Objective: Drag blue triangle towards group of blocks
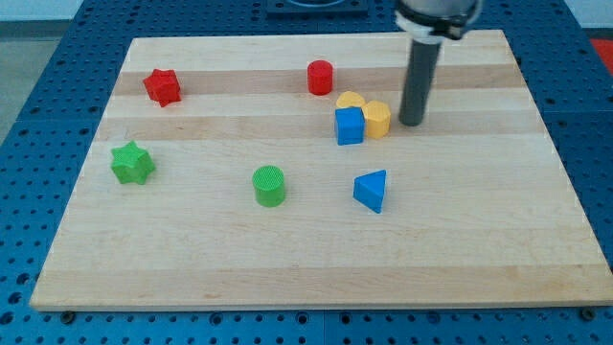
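Note:
The blue triangle [371, 190] lies alone on the wooden board, right of centre. Above it sits a tight group: a blue cube [350, 126], a yellow hexagon block [377, 120] touching its right side, and a yellow block [350, 100] behind them. My tip [411, 124] rests on the board just to the right of the yellow hexagon, a small gap apart. The tip is above and to the right of the blue triangle, not touching it.
A red cylinder [320, 77] stands above the group. A red star [163, 86] is at the upper left, a green star [131, 163] at the left, and a green cylinder [269, 186] left of the blue triangle. The board's edges [316, 299] drop to a blue perforated table.

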